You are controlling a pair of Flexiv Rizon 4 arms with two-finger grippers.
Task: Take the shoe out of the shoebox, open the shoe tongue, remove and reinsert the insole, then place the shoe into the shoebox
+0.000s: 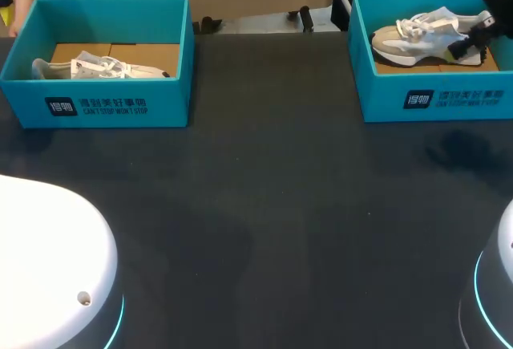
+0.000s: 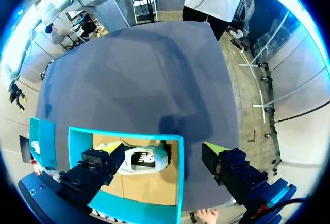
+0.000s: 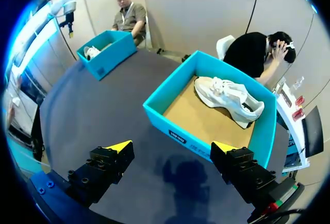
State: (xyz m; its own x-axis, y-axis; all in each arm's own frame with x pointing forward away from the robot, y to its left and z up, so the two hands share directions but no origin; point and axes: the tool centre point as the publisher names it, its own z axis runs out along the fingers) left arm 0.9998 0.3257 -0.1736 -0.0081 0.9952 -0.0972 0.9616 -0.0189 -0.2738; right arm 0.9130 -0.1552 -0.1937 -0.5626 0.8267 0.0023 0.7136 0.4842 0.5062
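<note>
The dark tabletop (image 1: 272,204) carries two open teal boxes, set well apart along its far edge: the left shoebox (image 1: 96,104) and the right shoebox (image 1: 433,96). Each holds one pale shoe. The left shoe (image 1: 104,68) lies close to the near wall of its box. The right shoe (image 1: 425,36) stands on its sole, toe toward the middle of the tabletop and heel outward.

The right tool (image 3: 171,147) is spread wide and empty. The right shoebox lies ahead of it, past a strip of bare tabletop. That shoe's long axis runs roughly along the line from one fingertip to the other, so pinching across its width would probably need a wrist turn.

The left tool (image 2: 164,148), also spread and empty, hangs above a box, judged to be the left one. One finger is over the shoe, the other over bare tabletop beside the box, so this arm seems nearer to its shoe.

The head view shows both boxes together but nothing of the left tool. The wrist views show how the fingers stand.
</note>
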